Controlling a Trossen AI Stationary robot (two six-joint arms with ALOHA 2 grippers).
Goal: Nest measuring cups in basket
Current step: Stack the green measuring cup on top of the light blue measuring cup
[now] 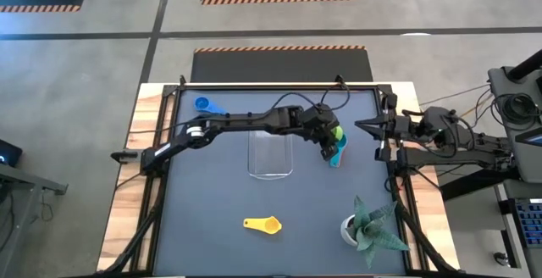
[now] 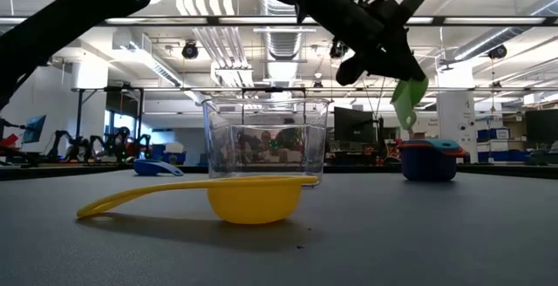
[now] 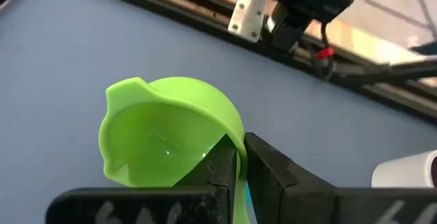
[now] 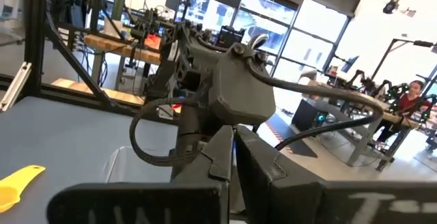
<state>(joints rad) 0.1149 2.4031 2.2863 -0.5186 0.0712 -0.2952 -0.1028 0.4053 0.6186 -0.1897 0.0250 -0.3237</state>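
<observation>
One green cup (image 3: 167,138) is hanging pinched in the left tool (image 3: 239,162), right of centre; right tool (image 1: 362,126) is sitting closed, empty.

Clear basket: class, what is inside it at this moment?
Nothing shows inside the clear basket: the high view shows only dark mat through it. In the low view the yellow cup in front covers its lowest part.

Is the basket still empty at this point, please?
Empty, it seems. The basket shows only bare mat through its clear walls; the green cup is in the left gripper, outside it.
</observation>
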